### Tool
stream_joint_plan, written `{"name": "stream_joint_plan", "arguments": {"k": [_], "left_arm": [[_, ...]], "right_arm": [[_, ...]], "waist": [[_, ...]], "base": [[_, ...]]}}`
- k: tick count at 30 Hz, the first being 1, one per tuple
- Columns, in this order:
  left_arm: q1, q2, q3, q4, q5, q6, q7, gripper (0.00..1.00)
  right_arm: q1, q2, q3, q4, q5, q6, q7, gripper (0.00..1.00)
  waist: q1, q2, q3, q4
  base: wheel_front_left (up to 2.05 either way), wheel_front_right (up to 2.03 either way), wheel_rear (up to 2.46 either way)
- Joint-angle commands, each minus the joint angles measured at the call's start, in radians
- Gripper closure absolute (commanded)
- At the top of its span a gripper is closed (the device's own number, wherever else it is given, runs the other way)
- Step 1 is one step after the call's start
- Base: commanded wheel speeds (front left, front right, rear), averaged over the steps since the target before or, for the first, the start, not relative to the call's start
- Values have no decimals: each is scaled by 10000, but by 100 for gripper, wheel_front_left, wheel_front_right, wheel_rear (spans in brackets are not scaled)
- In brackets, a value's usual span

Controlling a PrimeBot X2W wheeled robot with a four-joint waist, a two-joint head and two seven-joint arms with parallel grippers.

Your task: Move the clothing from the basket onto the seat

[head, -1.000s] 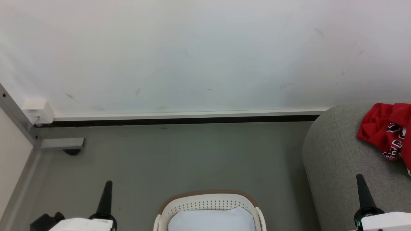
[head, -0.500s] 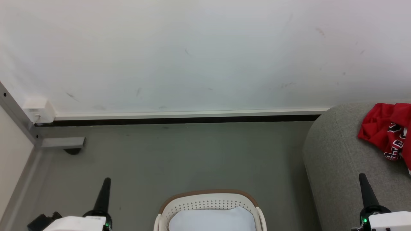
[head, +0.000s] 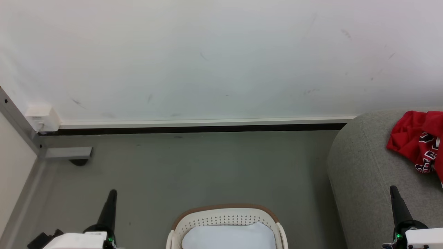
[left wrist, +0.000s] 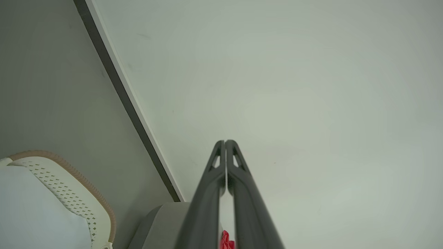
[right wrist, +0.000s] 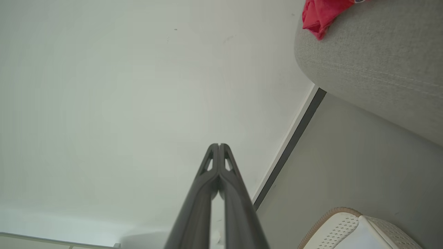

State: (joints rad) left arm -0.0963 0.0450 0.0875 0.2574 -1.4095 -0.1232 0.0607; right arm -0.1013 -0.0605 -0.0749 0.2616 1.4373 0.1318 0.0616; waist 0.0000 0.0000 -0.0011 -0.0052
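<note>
Both left hand (head: 112, 192) and right hand (head: 393, 188) pinched closed, empty, clothing (head: 410, 136) on seat (head: 363, 166) clipped at edge, basket (head: 225, 209) half cropped

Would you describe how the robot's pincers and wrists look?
The left pincer and right pincer match: two long dark grey fingers tapering to slim tips, with triangular cut-outs near them. Each sits on a black collar with a green light, on a white casing.

Right of basket (head: 225, 217): seat (head: 363, 180), clothing (head: 410, 138) on it; liner (head: 228, 238) in basket; wall (head: 207, 62) behind.
</note>
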Motion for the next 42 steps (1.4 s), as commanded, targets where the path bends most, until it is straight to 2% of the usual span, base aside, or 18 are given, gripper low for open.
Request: {"name": "stream_joint_plan", "arguments": {"k": [1, 29, 42], "left_arm": [[-123, 77, 54, -60, -245, -56, 55, 100], [-168, 87, 297, -144, -2134, -106, 577, 100], [-163, 86, 289, -141, -2096, -97, 572, 100]], "right_arm": [[-127, 8, -78, -71, 144, -16, 53, 100], [-115, 112, -449, -211, 1790, -21, 574, 100], [-113, 109, -435, -203, 1753, -21, 567, 100]], "waist": [[0, 0, 1, 1], [0, 0, 42, 53], [0, 0, 42, 53]], "base": [[0, 0, 0], [0, 0, 0], [0, 0, 0]]}}
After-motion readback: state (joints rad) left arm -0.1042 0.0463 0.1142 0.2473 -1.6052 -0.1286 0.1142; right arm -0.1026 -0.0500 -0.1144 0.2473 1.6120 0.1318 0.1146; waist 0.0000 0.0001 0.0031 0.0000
